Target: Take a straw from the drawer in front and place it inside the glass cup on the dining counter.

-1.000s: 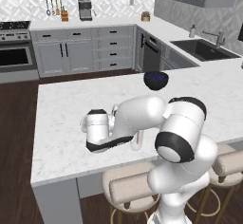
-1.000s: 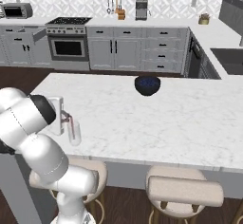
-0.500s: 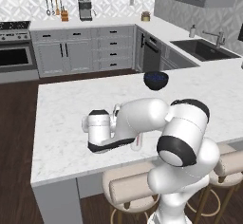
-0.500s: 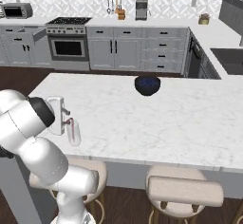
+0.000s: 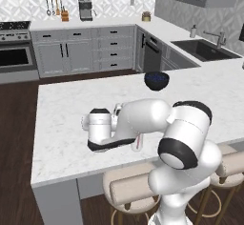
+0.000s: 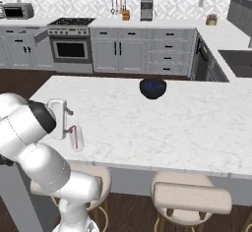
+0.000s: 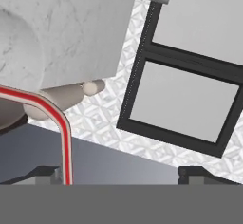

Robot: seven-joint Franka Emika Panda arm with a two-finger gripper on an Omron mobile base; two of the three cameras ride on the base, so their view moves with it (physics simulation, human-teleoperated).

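The dining counter carries the glass cup near its front left edge. The red straw stands in the cup, its bent top leaning toward my hand. My gripper hovers level beside the cup's top, pointing sideways, jaws wide open. In the hand view the straw curves down just beside the left fingertip, and the gripper holds nothing. From the left base view my arm covers only the top of the cup and the straw. A grey drawer stands pulled out left of the oven.
A dark blue bowl sits mid-counter toward the far edge. Beige stools stand under the front edge. Grey cabinets, an oven and a sink line the far walls beyond a dark wood floor.
The jaws have gone from shut on the straw's top to wide open. The straw stays in the cup. The arm has hardly moved.
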